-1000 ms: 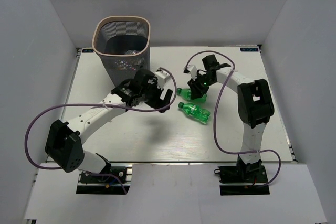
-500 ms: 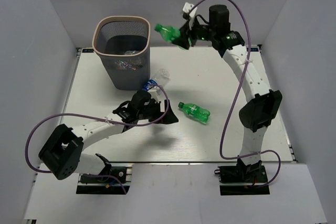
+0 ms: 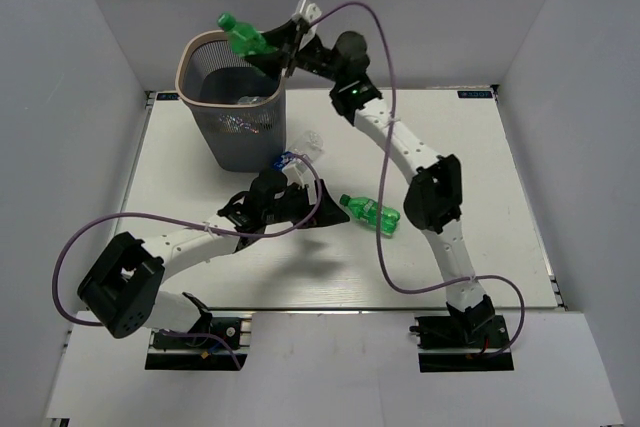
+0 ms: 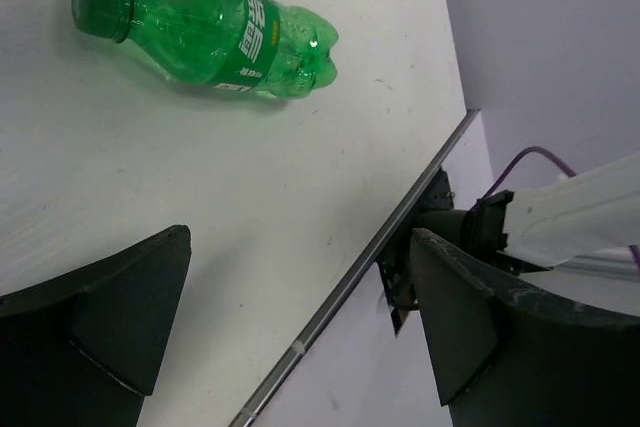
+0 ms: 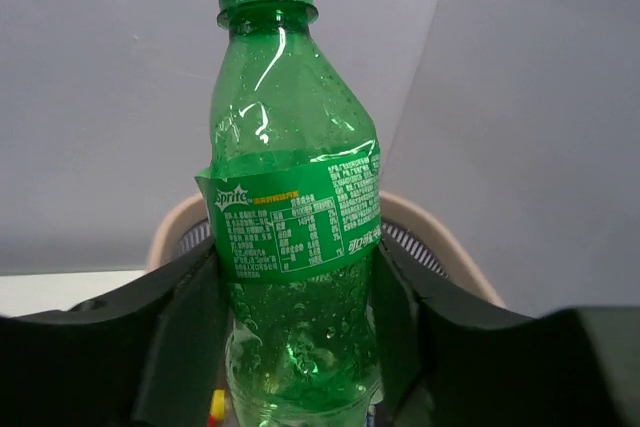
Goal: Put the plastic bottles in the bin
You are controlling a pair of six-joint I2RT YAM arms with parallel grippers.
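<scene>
My right gripper [image 3: 268,50] is shut on a green bottle [image 3: 243,36] and holds it over the back right rim of the bin [image 3: 184,59], cap pointing left. In the right wrist view the green bottle [image 5: 295,247] stands between my fingers with the bin's beige rim [image 5: 440,232] behind it. A second green bottle [image 3: 371,212] lies on the table's middle; it shows in the left wrist view [image 4: 215,37]. My left gripper [image 3: 322,213] is open and empty just left of it. A clear bottle with a blue label [image 3: 297,154] lies next to the bin.
Several bottles lie inside the bin [image 3: 240,100]. The table's front edge [image 4: 370,267] runs past my left fingers, with the right arm's base [image 4: 560,217] beyond it. Purple cables loop over the table [image 3: 420,247].
My right arm swung left with the green bottle, from above the table's back middle to over the bin. My left gripper shifted slightly right towards the lying green bottle.
</scene>
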